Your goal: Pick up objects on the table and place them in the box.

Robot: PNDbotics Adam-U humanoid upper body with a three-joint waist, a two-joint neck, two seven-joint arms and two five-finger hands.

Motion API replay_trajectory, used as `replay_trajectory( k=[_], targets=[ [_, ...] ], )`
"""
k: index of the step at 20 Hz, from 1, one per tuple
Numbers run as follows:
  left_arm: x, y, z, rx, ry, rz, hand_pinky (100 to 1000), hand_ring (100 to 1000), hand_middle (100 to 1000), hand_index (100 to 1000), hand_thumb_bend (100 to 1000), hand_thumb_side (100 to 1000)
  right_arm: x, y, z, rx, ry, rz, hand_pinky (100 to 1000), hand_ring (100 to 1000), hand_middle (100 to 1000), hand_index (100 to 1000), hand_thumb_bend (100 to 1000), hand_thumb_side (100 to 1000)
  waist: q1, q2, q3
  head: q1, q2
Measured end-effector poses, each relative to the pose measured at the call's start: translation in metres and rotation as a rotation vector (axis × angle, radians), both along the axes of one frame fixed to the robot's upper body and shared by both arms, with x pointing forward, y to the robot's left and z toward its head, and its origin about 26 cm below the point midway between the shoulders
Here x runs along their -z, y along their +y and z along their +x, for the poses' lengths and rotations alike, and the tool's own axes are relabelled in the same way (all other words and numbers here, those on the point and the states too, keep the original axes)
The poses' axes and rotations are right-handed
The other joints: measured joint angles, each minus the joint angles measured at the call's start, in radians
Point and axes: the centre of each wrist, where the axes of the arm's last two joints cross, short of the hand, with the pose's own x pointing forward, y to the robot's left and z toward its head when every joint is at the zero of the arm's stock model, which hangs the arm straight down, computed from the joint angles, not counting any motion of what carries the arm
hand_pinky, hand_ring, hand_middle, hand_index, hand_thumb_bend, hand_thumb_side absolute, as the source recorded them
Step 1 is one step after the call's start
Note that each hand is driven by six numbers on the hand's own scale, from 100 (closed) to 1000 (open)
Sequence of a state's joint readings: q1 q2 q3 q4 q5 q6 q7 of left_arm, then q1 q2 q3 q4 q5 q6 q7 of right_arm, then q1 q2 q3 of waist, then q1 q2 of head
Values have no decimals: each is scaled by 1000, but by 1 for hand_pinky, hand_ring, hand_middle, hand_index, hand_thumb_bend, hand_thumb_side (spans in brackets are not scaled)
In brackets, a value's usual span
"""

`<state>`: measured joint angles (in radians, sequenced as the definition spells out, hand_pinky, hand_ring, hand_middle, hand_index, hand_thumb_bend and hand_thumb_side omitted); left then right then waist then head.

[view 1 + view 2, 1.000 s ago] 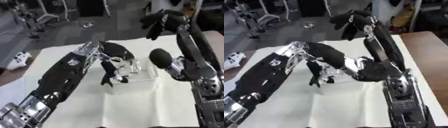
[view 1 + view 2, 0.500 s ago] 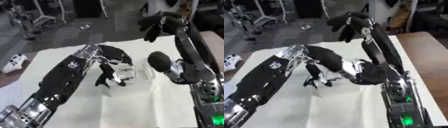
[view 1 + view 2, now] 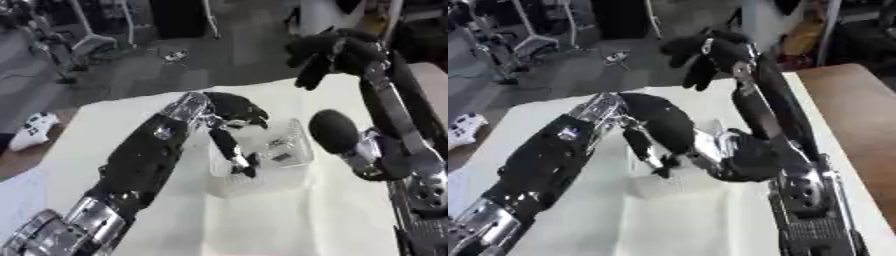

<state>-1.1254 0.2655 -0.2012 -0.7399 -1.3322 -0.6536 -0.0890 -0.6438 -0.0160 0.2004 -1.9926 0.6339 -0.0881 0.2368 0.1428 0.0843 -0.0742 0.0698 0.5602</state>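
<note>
Left hand (image 3: 234,111) is over the clear plastic box (image 3: 293,152), palm at the box's near-left rim, fingers (image 3: 229,146) slanting down toward it. The fingertips are at about rim height. I can't see anything pinched between them, so I read the hand as open, fingers relaxed and extended rather than curled on an object.

Box sits mid-worktop on the pale cloth-covered worktop (image 3: 297,220). Inside it there are a few small dark/silvery items (image 3: 280,150) toward the right side, too small to identify. They're apart from the left fingertips, not touching as far as I can tell.

Right hand (image 3: 328,52) is raised high above the far edge of the worktop, well apart from the box, fingers curled downward, nothing visible in it. The right hand's thumb shows just right of the box.

Step, my read: placement phase, left hand at or just past the drop into the box. Can't confirm a release from this alone.

Next move calls for: lift the left hand straight up so the fingers clear the box wall without dragging it, then go for the next object. No loose object shows on the open cloth in either view, so the next target is unclear.

Risk: the light box could shift or tip if the fingers catch the rim on the way out.
</note>
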Motion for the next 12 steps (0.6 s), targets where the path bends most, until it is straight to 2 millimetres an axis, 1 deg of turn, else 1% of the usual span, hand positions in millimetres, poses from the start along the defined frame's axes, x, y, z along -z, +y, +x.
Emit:
replay_trajectory(
  k=[1, 2, 4, 6, 8, 9, 10, 12],
  targets=[
    [4, 14, -4, -8, -22, -65, 544, 581, 645, 682, 111, 1000, 0, -1, 0, 4, 0, -2, 457, 500, 590, 763, 699, 1000, 0, -3, 8, 0, 8],
    [11, 30, -10, -21, -31, -131, 480, 531, 611, 656, 100, 1000, 0, -2, 1, 10, 0, -4, 457, 500, 590, 763, 701, 1000, 1, -6, 17, 0, 15],
    [24, 56, -23, -44, -37, -265, 406, 466, 583, 612, 100, 996, 1, -6, 2, 27, 3, -11, 455, 499, 590, 763, 707, 1000, 1, -7, 30, -1, 20],
    [40, 70, -41, -57, -15, -420, 362, 416, 566, 596, 112, 983, 2, -10, 3, 47, 4, -15, 453, 498, 589, 762, 715, 1000, 0, -7, 41, -6, 15],
    [61, 74, -63, -69, 44, -604, 334, 385, 548, 598, 127, 980, 1, -13, 4, 65, 6, -20, 452, 497, 588, 762, 720, 1000, -10, -7, 56, -13, 0],
    [68, 74, -75, -71, 75, -701, 305, 346, 516, 587, 148, 968, 1, -15, 4, 73, 7, -20, 451, 496, 586, 760, 724, 1000, -17, -7, 62, -19, -11],
    [70, 71, -87, -62, 97, -800, 301, 339, 510, 582, 157, 965, 1, -16, 5, 82, 6, -22, 451, 496, 586, 760, 728, 1000, -25, -6, 72, -27, -24],
    [62, 63, -110, -14, 115, -999, 297, 333, 503, 577, 175, 959, 1, -19, 5, 97, 8, -25, 450, 496, 585, 759, 736, 1000, -35, -6, 90, -45, -52]
  ],
)
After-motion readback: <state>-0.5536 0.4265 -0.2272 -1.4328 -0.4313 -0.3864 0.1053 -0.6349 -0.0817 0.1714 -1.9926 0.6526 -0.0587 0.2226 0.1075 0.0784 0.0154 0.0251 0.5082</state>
